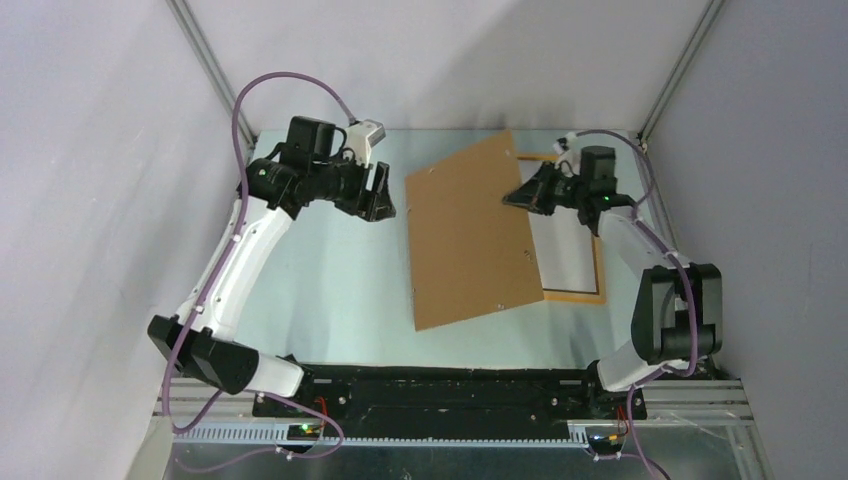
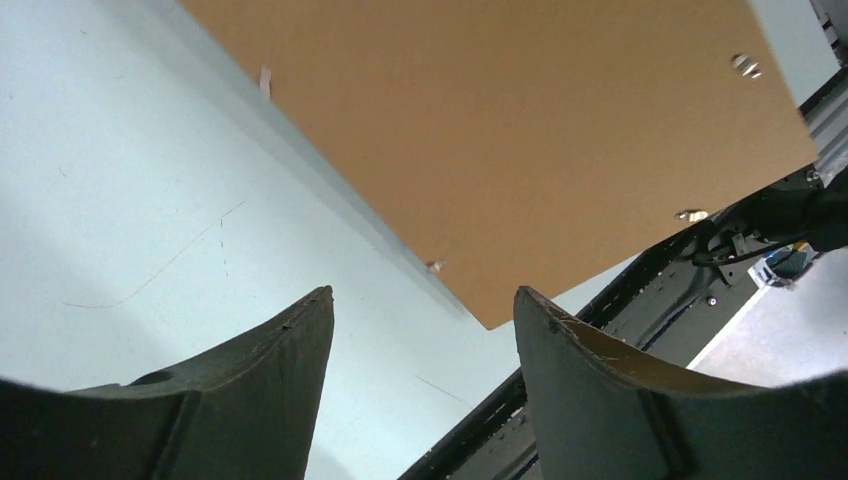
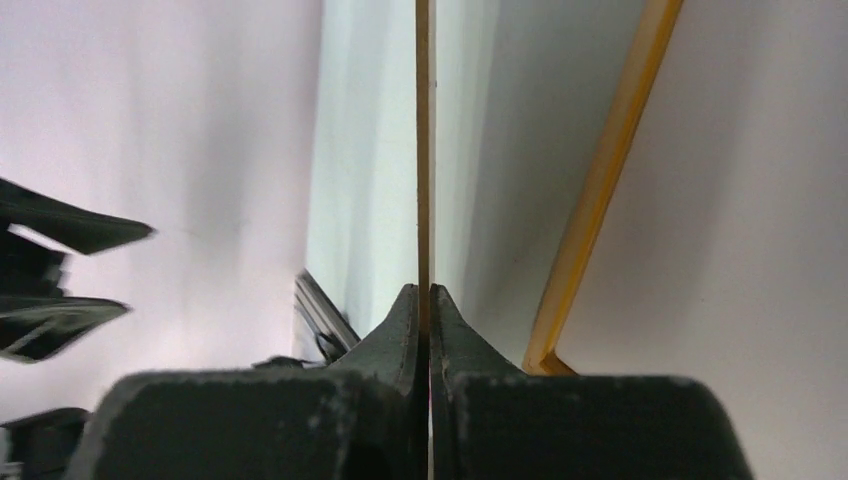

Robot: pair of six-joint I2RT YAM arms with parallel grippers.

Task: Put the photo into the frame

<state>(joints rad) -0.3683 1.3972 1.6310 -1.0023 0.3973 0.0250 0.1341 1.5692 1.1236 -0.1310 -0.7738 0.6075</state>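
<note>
While your right hand (image 1: 510, 199) pinches the tilted backing board (image 1: 470, 235) over the frame (image 1: 575, 296) on the tabletop (image 1: 330, 270), left hand (image 1: 385, 200) spread, confirm the pale sheet (image 1: 565, 250) inside is the photo, then lower.

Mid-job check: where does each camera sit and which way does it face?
Top external: above and behind, looking down on the table; left arm and right arm show, left gripper open, right gripper shut on the backing board, the frame partly under it.
Left wrist: on the left arm, facing the board's brown face across the table; its spread fingers show.
Right wrist: sights along the board's thin edge, frame beside; its closed fingers show.
Shared: all three see the board.
</note>
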